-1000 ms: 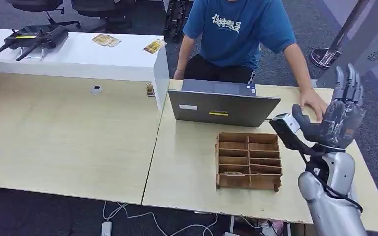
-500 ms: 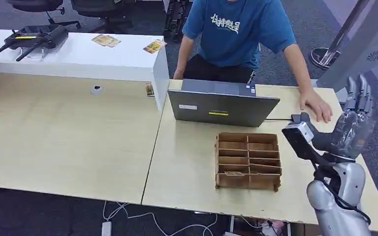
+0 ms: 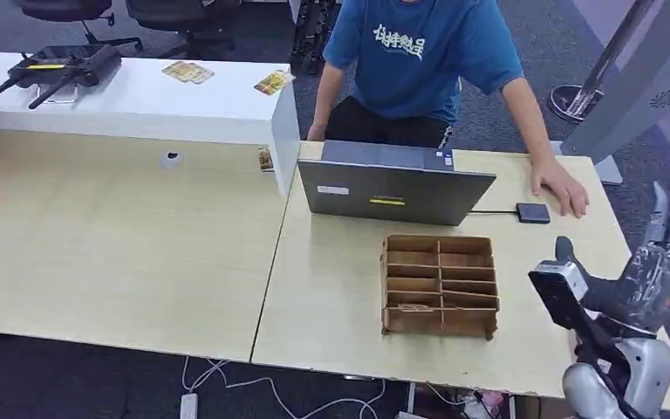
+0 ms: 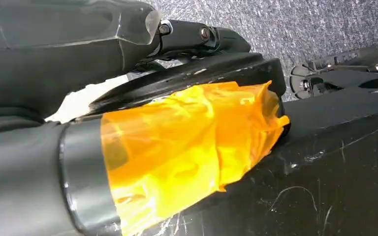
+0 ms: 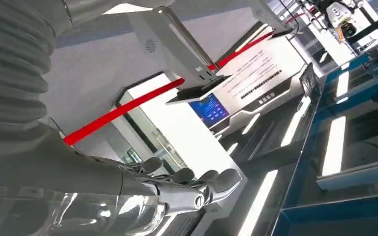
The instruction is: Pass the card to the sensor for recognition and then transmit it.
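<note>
Pale wooden tables (image 3: 122,236), white counter (image 3: 140,100), grey carpet floor (image 3: 558,52).

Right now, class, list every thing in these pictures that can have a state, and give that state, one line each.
right hand: raised beside the table, fingers straight and apart, holding nothing
laptop: open, lid back toward the robot
wooden organiser: upright, one small item in a lower left slot
sensor: flat on table, cabled, uncovered
</note>
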### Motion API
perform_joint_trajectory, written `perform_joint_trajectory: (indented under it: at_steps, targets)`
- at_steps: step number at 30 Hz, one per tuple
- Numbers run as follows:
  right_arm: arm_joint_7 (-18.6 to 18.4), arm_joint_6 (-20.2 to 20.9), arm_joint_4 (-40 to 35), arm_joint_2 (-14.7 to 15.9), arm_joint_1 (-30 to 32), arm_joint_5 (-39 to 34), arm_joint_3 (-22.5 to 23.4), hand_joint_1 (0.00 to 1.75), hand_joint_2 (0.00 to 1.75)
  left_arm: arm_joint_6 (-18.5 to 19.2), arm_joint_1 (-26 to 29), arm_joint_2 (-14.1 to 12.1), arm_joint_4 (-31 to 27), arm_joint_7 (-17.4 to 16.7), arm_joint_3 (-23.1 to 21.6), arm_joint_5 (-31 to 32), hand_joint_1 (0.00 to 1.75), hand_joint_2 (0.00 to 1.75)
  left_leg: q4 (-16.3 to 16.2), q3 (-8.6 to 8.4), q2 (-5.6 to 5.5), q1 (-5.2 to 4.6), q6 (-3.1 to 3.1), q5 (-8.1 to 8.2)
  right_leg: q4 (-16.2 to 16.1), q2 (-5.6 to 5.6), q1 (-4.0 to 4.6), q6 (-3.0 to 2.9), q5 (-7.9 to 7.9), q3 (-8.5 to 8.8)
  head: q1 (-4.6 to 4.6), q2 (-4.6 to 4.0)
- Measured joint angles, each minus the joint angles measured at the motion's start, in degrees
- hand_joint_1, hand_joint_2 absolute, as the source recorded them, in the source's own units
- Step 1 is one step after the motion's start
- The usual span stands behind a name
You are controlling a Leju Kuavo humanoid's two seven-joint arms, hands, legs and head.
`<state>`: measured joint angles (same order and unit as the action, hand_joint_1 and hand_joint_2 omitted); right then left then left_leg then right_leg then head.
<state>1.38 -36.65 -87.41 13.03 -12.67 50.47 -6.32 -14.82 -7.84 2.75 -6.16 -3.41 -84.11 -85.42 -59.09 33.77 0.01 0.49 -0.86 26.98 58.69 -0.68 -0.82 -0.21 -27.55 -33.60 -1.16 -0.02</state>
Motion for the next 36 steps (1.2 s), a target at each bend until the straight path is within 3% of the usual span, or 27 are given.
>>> perform_joint_trajectory:
  at_steps: [8,14,27,36]
  targets:
    - [0.63,-0.13,-1.27,0.04,1.58,0.26,0.96,0.00,1.75,-0.04,0.05,0.02,0.00,0.42,0.00,-0.61,0.00,0.00,0.00,-0.02,0.00,0.00,0.00,-0.01,0.00,-0.02,0.00,0.00,0.00,0.01,0.00,0.00]
    - [2.86,-0.66,-4.46,0.17,7.74,1.07,2.18,0.00,1.75,-0.35,0.21,0.15,0.00,1.01,0.00,-1.57,0.00,0.00,0.00,0.01,-0.03,0.00,0.01,0.06,0.00,-0.04,0.00,0.02,-0.03,0.00,0.02,0.00]
    - [3.58,-1.14,-11.58,0.66,21.23,5.07,4.79,0.00,1.75,-0.76,0.40,0.31,0.00,1.53,0.02,-3.23,0.00,0.00,0.01,0.00,-0.01,0.00,0.06,0.10,-0.01,-0.06,0.00,0.02,-0.05,0.02,0.02,0.00]
    - [3.43,-1.33,-14.51,0.66,26.10,6.08,4.81,0.00,1.75,-0.77,0.40,0.33,0.00,1.55,0.02,-3.74,0.00,0.00,0.01,0.00,0.01,0.00,0.06,0.10,-0.01,-0.04,0.00,0.02,-0.05,0.02,0.02,0.00]
